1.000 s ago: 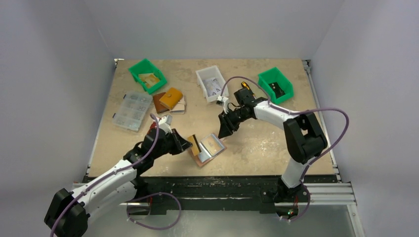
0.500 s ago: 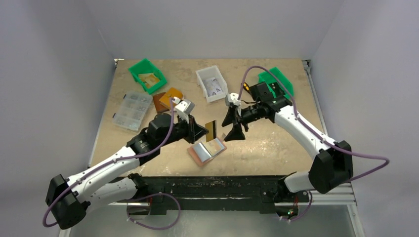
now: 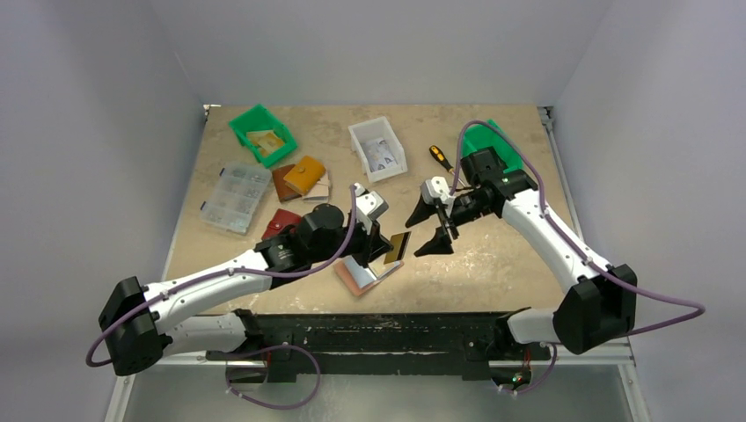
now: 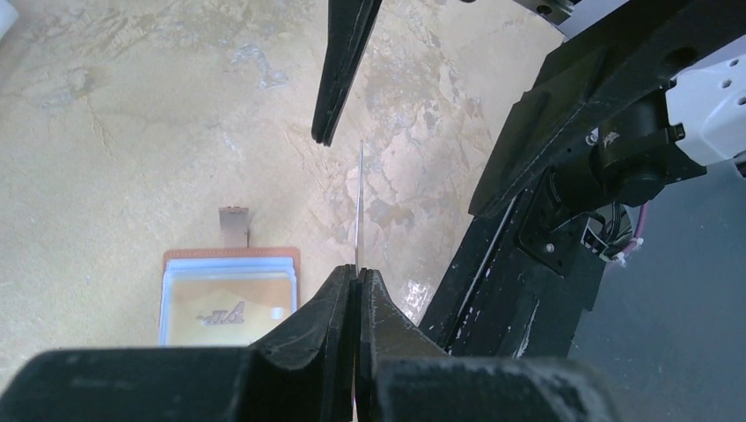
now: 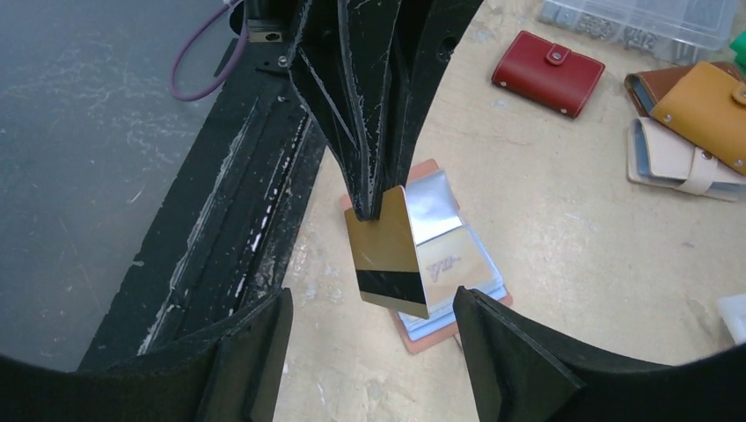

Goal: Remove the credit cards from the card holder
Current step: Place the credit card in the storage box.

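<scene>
Only the left wrist view sees edge-on the gold card [image 5: 387, 255] left jaws pinch; right jaws spread.

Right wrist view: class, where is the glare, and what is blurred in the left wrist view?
Right wrist view: bright glare on the card holder's clear sleeve, behind the gold card. Left wrist view: left gripper blurred close up, card edge-on and thin.

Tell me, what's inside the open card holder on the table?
One tan-gold card with a small logo shows through the top clear sleeve of the card holder. Any cards tucked in the sleeves underneath are covered, so I cannot tell.
</scene>
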